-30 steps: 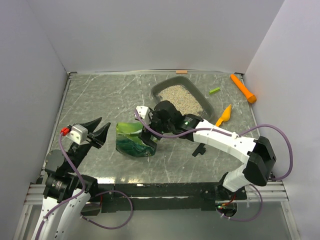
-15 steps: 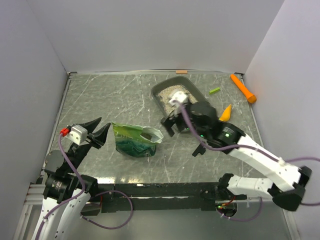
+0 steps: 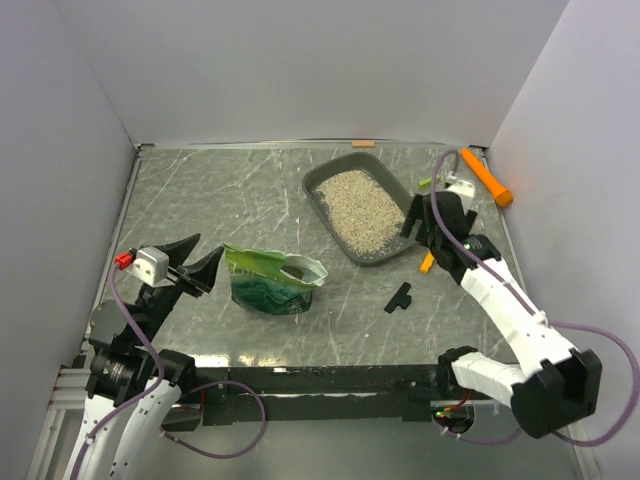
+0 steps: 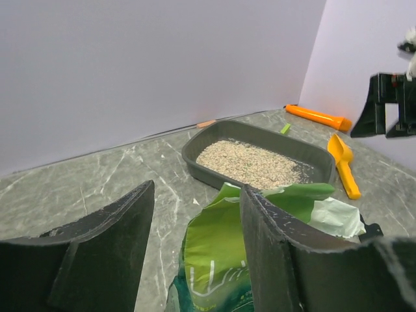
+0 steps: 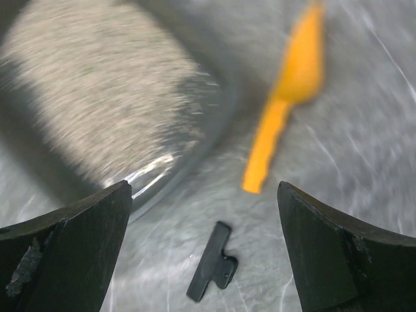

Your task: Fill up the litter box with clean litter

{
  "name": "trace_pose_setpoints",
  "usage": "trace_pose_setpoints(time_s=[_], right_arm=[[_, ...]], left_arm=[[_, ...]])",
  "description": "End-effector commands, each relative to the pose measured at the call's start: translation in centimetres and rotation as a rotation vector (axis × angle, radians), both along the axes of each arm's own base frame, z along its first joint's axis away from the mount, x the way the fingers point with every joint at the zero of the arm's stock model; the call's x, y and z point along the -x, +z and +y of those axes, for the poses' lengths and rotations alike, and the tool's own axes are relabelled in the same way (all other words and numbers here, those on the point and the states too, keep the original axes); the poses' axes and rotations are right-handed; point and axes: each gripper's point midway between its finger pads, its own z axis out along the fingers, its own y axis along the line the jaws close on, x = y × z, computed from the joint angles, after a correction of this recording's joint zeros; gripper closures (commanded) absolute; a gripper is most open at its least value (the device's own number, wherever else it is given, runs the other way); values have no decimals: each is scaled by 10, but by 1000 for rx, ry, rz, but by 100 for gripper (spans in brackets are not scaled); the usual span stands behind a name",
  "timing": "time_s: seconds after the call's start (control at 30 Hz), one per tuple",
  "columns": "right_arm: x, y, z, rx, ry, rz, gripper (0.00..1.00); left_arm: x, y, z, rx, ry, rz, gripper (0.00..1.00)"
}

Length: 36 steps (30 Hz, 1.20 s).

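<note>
Directly beneath our right gripper [image 5: 203,188], whose jaws are standing at their widest with nothing between them, the orange scoop [image 5: 286,84] is lying flat on the table, its handle pointing back toward us and a small black clip [image 5: 211,263] resting just past the handle's end. To the left of that gripper the litter box [image 3: 318,180] is sitting with a layer of pale litter [image 3: 360,205] already spread over most of its floor, its rim just beside the scoop. Ahead of our left gripper [image 4: 196,190], which is hovering partly spread and empty, the green bag [image 4: 221,247] is standing upright with its mouth gaping toward the litter box. We are judging that most of the filling is done and that we are now going for the scoop, either to add more litter from the bag or to level what is in the box. The next move calls for turning the right jaws across the thin handle, lowering until they straddle it, and closing without nudging the box's rim or catching the clip.
</note>
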Motion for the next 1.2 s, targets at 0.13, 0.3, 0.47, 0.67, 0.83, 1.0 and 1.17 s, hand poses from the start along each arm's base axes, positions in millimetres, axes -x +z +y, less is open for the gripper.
trace_pose_setpoints(time_s=[0.13, 0.3, 0.47, 0.67, 0.83, 1.0, 1.17], right_arm=[[4, -75, -73, -197, -511, 199, 0], [5, -117, -76, -245, -558, 285, 1], [0, -142, -69, -275, -539, 336, 1], [-9, -153, -65, -280, -512, 355, 1], [-10, -162, -67, -250, -513, 398, 3], [-9, -166, -67, -248, -518, 408, 16], [-10, -165, -67, -246, -510, 399, 67]], left_arm=[[3, 15, 14, 73, 70, 2, 39], [6, 16, 17, 82, 80, -6, 37], [5, 16, 20, 91, 95, -2, 34], [7, 16, 19, 87, 89, -10, 32], [7, 16, 21, 89, 97, -13, 31], [7, 16, 19, 85, 88, -11, 24], [8, 16, 20, 83, 91, -16, 21]])
